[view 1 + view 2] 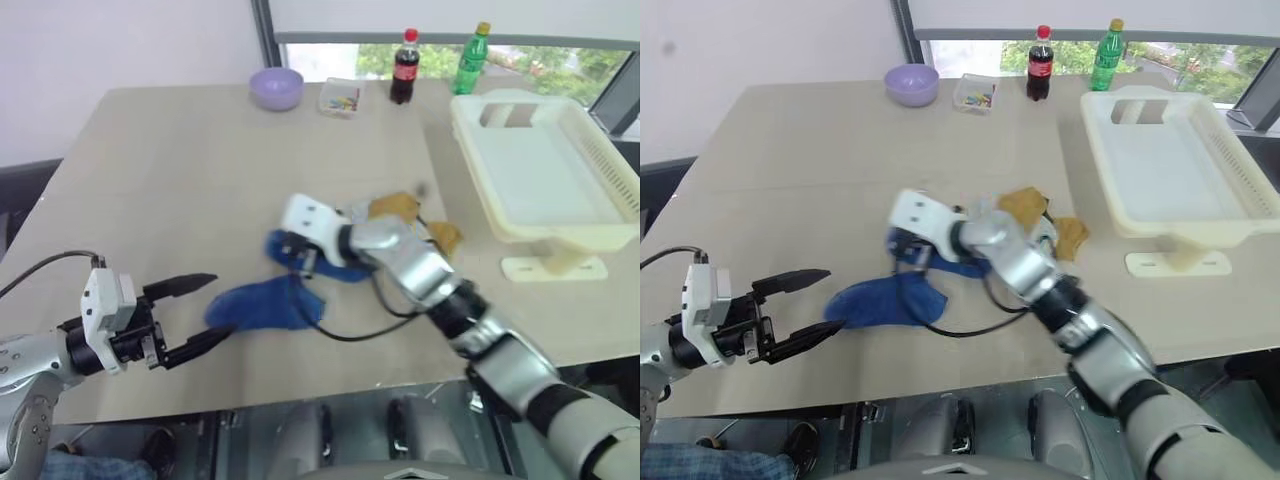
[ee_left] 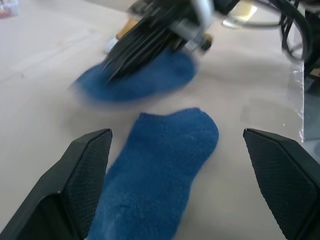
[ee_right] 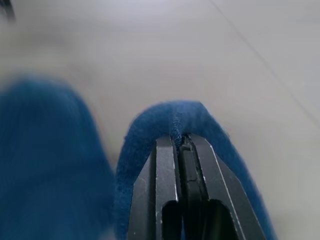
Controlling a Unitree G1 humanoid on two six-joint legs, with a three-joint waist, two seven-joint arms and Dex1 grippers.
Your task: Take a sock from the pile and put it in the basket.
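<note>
The right tool was clenched on a fold of the blue sock, pinching its edge so the fabric draped over the fingertips just beside the pile. A second blue sock lay flat on the bench. The left tool hung released near it. The basket waited well apart at the bench's right.

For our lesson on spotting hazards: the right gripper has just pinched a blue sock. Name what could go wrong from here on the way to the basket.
1. The right gripper pinches only a fold at the sock edge; it could slip out.
2. A second blue sock lies right beside it and might drag along.
3. The basket sits far across the table; the dangling sock could snag the yellow socks in between.
</note>
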